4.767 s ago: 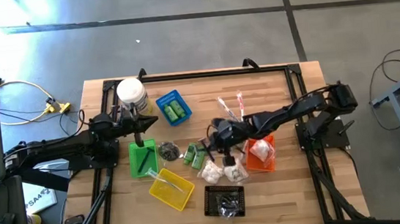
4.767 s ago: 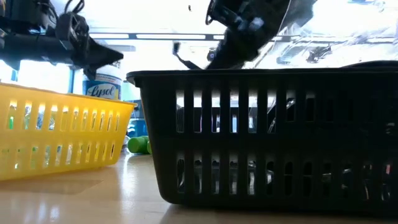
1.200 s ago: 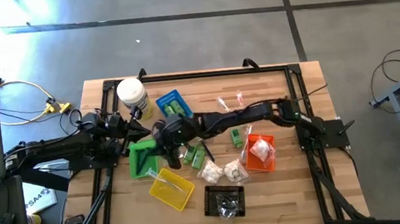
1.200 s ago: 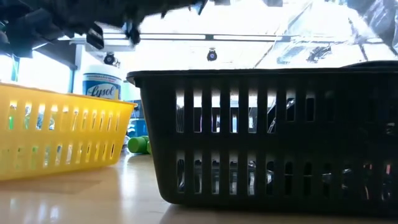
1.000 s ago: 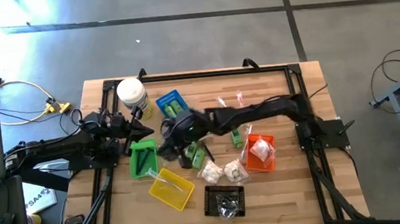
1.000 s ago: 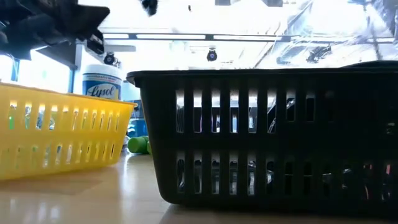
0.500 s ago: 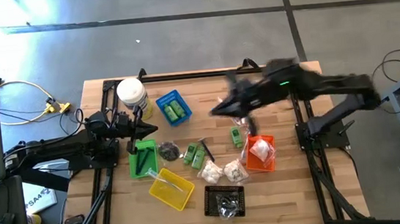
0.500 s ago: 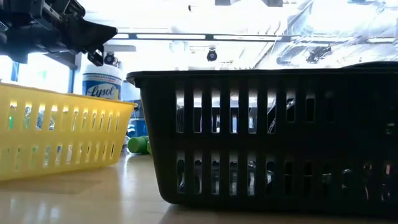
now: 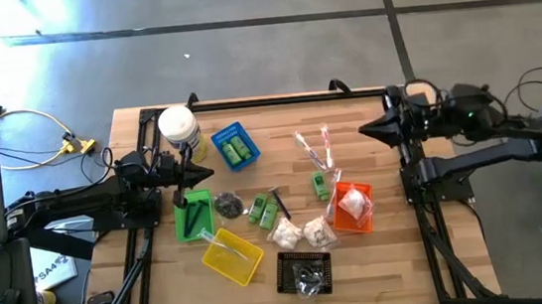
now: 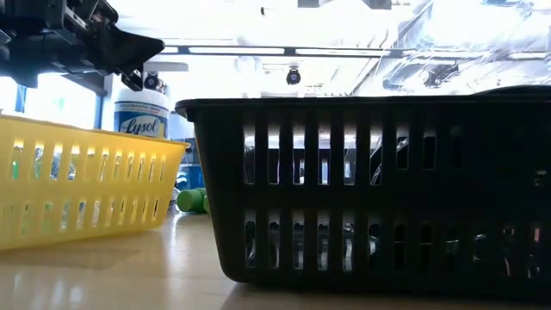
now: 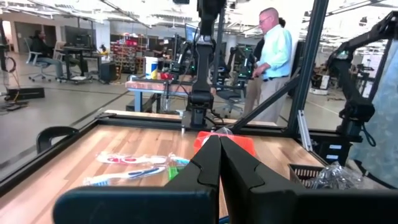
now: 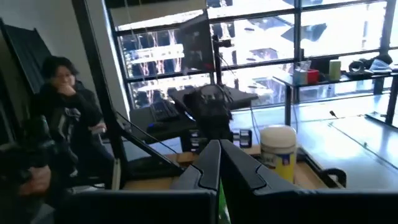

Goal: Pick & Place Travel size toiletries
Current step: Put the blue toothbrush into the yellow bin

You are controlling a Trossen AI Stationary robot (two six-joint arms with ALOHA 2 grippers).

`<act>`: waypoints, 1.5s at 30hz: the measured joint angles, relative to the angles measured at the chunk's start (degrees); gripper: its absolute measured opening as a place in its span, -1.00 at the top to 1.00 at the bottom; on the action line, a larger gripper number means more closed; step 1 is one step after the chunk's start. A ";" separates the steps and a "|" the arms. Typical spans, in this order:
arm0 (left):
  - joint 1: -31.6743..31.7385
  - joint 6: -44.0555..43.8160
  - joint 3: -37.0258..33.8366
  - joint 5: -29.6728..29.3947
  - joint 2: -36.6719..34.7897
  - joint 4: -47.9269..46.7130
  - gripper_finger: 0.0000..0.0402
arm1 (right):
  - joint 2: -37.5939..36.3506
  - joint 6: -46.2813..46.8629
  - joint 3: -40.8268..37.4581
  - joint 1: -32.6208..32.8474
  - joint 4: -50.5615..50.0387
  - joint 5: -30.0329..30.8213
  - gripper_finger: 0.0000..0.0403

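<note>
High view: right gripper [image 9: 367, 129] has swung back from the green basket [image 9: 194, 216] to the surface's right edge, jaws clenched, empty. Loose toiletries [image 9: 300, 232] remain right of that basket. Left gripper [image 9: 206, 165] clenched just above it. Wrist views: both jaws shut. Looks like the end of a cycle.

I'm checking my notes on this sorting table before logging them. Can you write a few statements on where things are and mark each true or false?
1. The blue basket holds green bottles. True.
2. The green basket is empty. False: a black comb lies in it.
3. The right gripper is shut and holds nothing. True.
4. The white packets all lie in the yellow basket. False: two lie on the table; another is in the orange basket.
5. The left gripper holds a bottle. False: it is shut on nothing.
</note>
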 joint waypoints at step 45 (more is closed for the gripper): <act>-0.02 2.72 -0.02 -7.34 0.07 -6.05 1.00 | -33.48 4.64 -54.56 -0.11 32.12 -0.58 0.99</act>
